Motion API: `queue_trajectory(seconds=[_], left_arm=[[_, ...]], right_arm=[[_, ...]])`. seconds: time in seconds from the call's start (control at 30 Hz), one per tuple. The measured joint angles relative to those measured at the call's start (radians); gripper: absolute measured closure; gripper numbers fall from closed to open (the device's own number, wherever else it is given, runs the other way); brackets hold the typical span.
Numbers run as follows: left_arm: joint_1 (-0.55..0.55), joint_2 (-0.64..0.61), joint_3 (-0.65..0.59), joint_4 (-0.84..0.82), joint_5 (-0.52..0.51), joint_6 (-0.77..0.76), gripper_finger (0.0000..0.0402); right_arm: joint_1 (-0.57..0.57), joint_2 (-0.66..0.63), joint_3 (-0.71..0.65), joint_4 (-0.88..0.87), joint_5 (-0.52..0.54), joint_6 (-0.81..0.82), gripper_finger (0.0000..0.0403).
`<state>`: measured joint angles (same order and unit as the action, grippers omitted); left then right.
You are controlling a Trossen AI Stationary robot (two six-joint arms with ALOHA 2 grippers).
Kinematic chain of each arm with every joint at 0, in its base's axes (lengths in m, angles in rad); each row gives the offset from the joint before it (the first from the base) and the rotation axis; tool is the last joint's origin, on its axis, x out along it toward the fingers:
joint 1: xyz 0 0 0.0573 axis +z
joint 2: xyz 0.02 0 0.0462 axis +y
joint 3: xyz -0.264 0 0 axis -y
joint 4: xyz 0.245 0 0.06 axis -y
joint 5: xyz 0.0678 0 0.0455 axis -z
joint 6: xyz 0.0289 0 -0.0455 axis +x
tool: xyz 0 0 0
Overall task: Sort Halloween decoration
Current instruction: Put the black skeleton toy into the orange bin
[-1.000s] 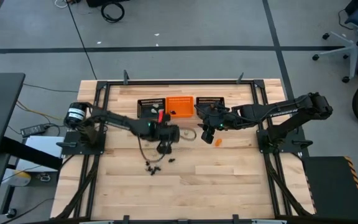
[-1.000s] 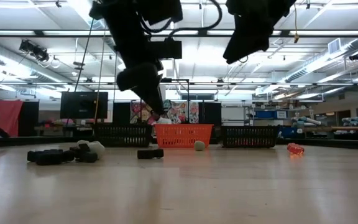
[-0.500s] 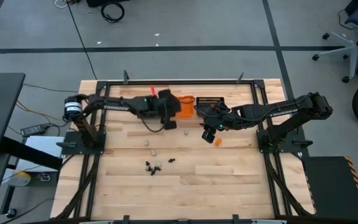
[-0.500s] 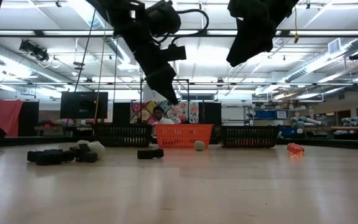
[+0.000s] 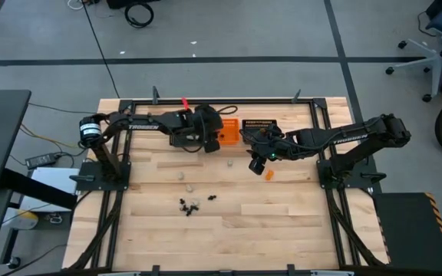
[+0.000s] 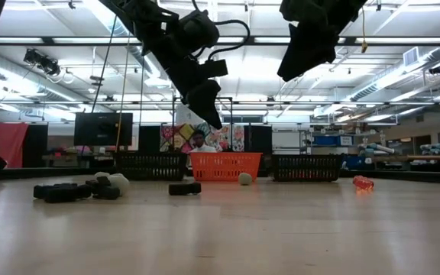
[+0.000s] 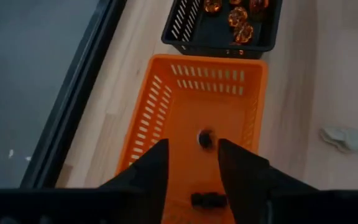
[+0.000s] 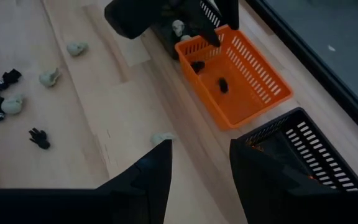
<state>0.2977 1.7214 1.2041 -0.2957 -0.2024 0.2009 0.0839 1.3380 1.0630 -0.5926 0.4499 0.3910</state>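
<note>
My left gripper point(image 7: 191, 165) hangs open above the orange mesh basket point(image 5: 227, 127), touching nothing. Two black trinkets point(image 7: 206, 139) lie on the basket's floor. My right gripper point(image 8: 201, 168) is open and empty, hovering over the table point(image 5: 255, 159) near an orange trinket point(image 5: 268, 175). On the wood lie whitish trinkets point(image 5: 228, 162) and, nearer the table's near edge, a cluster of black trinkets point(image 5: 189, 205). The right-hand black basket point(image 7: 229, 25) holds orange trinkets.
Three baskets stand in a row at the far edge: a black one point(image 6: 151, 164), the orange one point(image 6: 226, 164) and another black one point(image 6: 305, 166). A metal frame rims the table point(image 5: 313, 107). Bare wood lies toward the near edge point(image 5: 282, 222).
My left gripper has risen from low over the middle of the table and swung toward the far edge. It now hangs over the orange basket. The trinkets on the table lie where they were.
</note>
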Motion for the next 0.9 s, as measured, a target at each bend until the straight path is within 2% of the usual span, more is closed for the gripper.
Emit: queue_trajectory(seconds=[0.13, 0.3, 0.37, 0.77, 0.9], left_arm=[[-0.018, -0.001, 0.000, -0.027, 0.027, -0.129, 0.0237], [-0.066, -0.002, 0.000, -0.109, 0.269, -0.200, 0.0239], [-0.101, -0.002, 0.000, -0.139, 0.303, -0.201, 0.0242], [-0.365, 0.048, -0.001, -0.197, 0.300, -0.190, 0.0246], [-0.428, 0.081, -0.001, -0.187, 0.200, -0.281, 0.0246]], right_arm=[[0.000, 0.000, 0.000, 0.000, 0.002, -0.001, 0.0238], [0.000, 0.000, 0.000, -0.011, 0.002, -0.001, 0.0238], [0.000, 0.000, 0.000, -0.011, 0.002, -0.001, 0.0238], [0.000, 0.000, 0.000, -0.001, 0.002, -0.001, 0.0238], [0.000, 0.000, 0.000, 0.006, -0.016, -0.001, 0.0238]])
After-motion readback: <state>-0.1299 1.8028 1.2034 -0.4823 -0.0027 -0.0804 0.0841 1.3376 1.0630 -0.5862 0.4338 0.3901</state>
